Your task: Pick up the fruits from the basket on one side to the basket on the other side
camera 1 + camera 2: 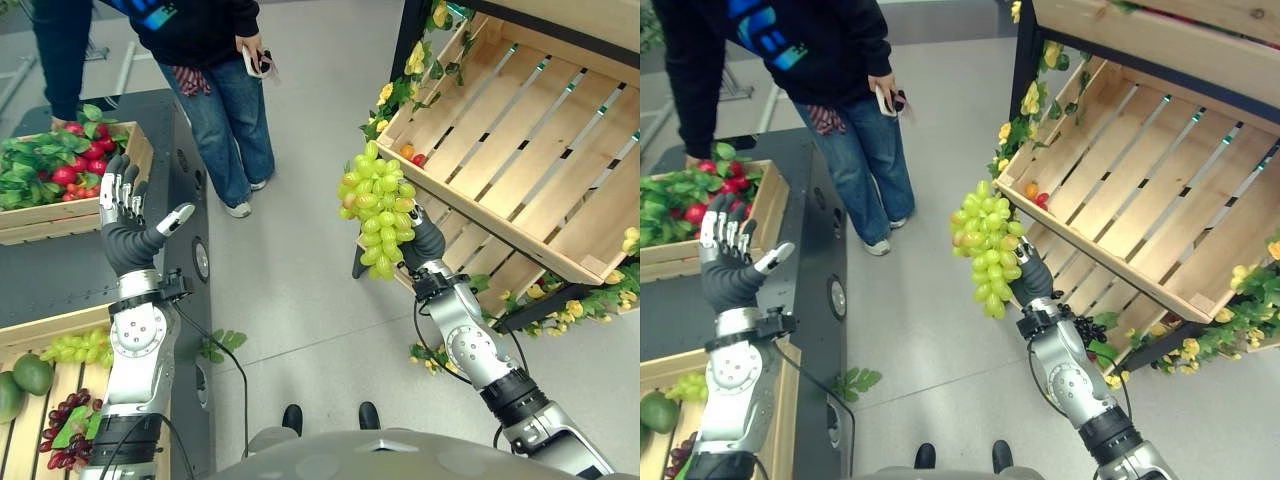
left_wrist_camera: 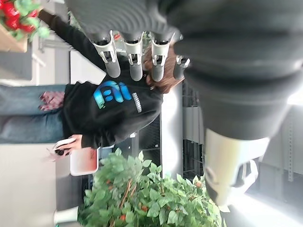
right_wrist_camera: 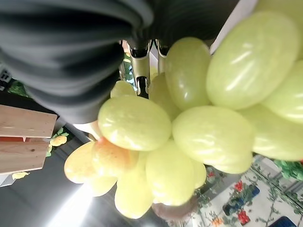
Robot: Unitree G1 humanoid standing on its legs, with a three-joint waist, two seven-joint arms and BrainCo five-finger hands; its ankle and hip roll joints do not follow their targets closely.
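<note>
Two wooden crates sit on the robot's left. The nearer crate [image 1: 30, 425] at the lower left holds dark grapes [image 1: 62, 430], a green bunch [image 1: 78, 348] and green round fruit [image 1: 32, 373]. Above it the left hand [image 1: 128, 215] is raised with its fingers straight and spread, thumb out to the side, holding nothing. Across the floor gap, the right hand [image 1: 425, 243] is curled round the back of a bunch of green grapes [image 1: 378, 220], lifted in the air just in front of the slanted slatted crate [image 1: 520, 150] on the right. In the right wrist view the grapes [image 3: 189, 127] crowd against the fingers [image 3: 140, 66]. That crate is tilted toward the robot and has a few small orange and red fruits [image 1: 412, 155] lying in its lower corner; yellow flowers [image 1: 415, 58] and leaves trim its edges. Farther left, on the dark counter [image 1: 95, 270], a second crate [image 1: 70, 210] carries red fruit [image 1: 85, 160] among green leaves. Beyond stands a person [image 1: 215, 60] in jeans and a dark top, holding a small object in one hand.
</note>
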